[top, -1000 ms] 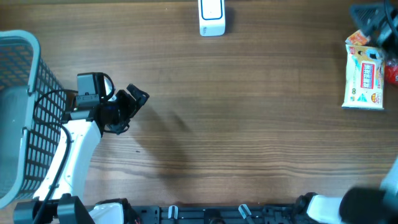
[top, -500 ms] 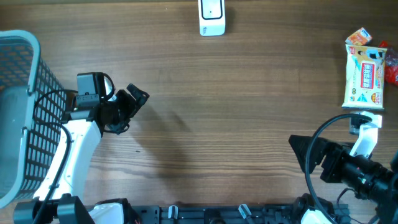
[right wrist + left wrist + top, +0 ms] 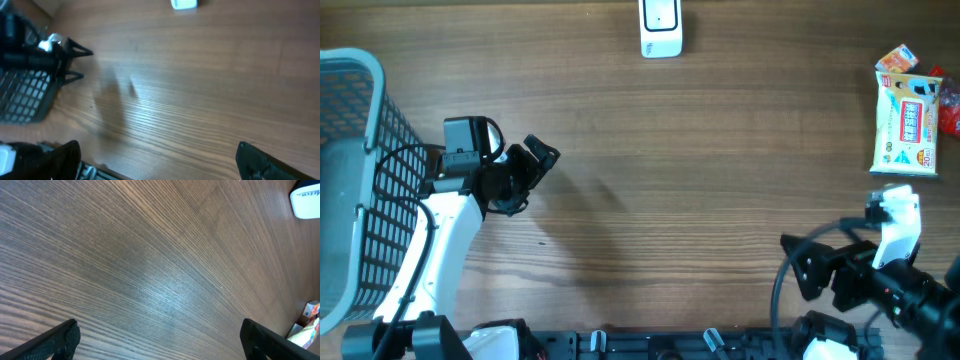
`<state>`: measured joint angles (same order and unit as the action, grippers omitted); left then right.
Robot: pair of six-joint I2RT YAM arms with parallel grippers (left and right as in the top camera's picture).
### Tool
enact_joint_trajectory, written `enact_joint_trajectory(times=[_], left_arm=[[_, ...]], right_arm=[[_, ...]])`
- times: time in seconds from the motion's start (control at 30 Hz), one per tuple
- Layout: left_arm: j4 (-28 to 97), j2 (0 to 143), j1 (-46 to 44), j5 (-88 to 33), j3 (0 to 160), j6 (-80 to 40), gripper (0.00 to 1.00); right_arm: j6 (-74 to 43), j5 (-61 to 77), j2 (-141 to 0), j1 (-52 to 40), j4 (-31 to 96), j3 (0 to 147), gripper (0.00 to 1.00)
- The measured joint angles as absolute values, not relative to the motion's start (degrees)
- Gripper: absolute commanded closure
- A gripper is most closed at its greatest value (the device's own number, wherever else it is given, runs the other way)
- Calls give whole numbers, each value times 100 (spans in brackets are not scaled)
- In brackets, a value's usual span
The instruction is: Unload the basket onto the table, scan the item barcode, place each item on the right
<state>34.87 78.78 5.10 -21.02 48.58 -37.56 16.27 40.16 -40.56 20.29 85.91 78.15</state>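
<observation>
Overhead, the item to be scanned, a white wipes packet, is lying flat at the far right edge of the table, with a small orange packet touching its far end and something red just beside it at the frame edge. The white scanner is sitting at the far edge, well to the left of the wipes packet, so the item will likely have to be carried across to it. The right gripper is hanging near the table's front edge, nearer than the wipes packet and slightly left of it, fingers spread and gripping nothing. The left gripper is hovering far left of the packet, likewise spread and empty, just beside the grey basket, probably where scanned goods get dropped.
</observation>
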Motion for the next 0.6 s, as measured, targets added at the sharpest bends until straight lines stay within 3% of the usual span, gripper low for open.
enact_joint_trajectory(times=[0.23,0.33,0.5,0.6], left_arm=[[3479,7878,510,-2099,4858,-3758,0],[3479,7878,510,-2102,4858,-3756,0],[3479,7878,510,-2102,4858,-3756,0],[3479,7878,510,-2102,4858,-3758,0]], right_arm=[[1857,4746,-1520,637,5470,5349,0],[1881,4838,-685,493,3979,4027,0],[1872,5002,-373,429,1317,1953,0],[1852,4692,-226,191,506,1361,0]])
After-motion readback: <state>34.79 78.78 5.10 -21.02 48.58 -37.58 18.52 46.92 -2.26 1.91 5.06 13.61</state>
